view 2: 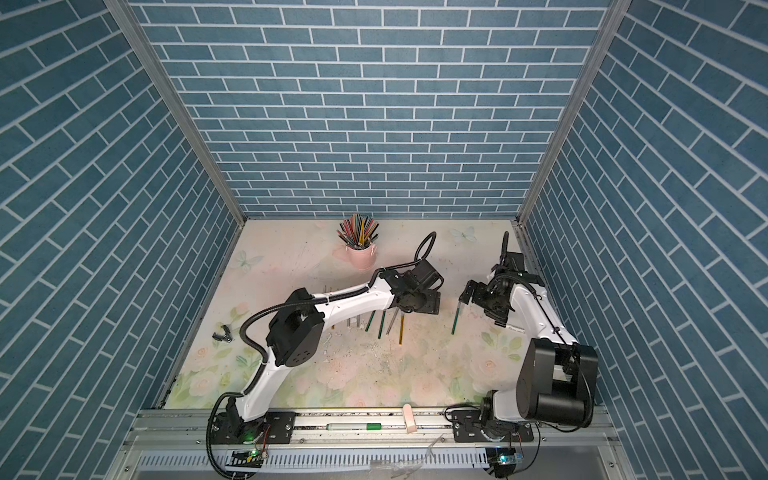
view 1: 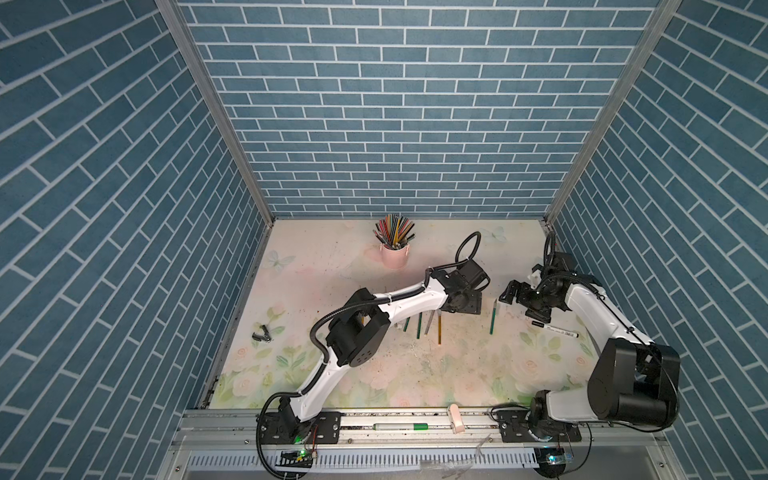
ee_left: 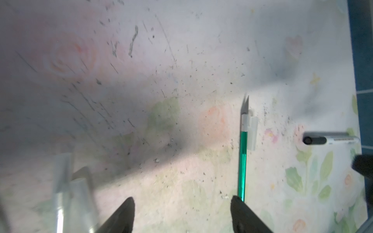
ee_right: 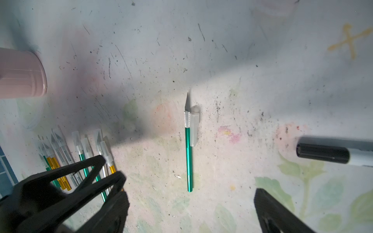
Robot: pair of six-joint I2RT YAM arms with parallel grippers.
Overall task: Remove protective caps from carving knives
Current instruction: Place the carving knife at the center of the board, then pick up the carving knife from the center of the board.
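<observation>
Capped carving knives [ee_right: 80, 155] are laid in a row at the left, beside the left gripper [ee_left: 181, 201], which is spread wide and empty. Rightward, a green knife [ee_right: 189, 157] is laid bare-bladed, its protective cap [ee_right: 194, 129] touching it, near the right gripper [ee_right: 190, 194], likewise wide and empty.

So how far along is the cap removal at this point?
Done: one green knife lies apart, blade bare, its cap loose alongside. In hand: nothing; the left gripper and right gripper are both open and empty. Left: the row of knives near the pink cup, caps still on.
</observation>
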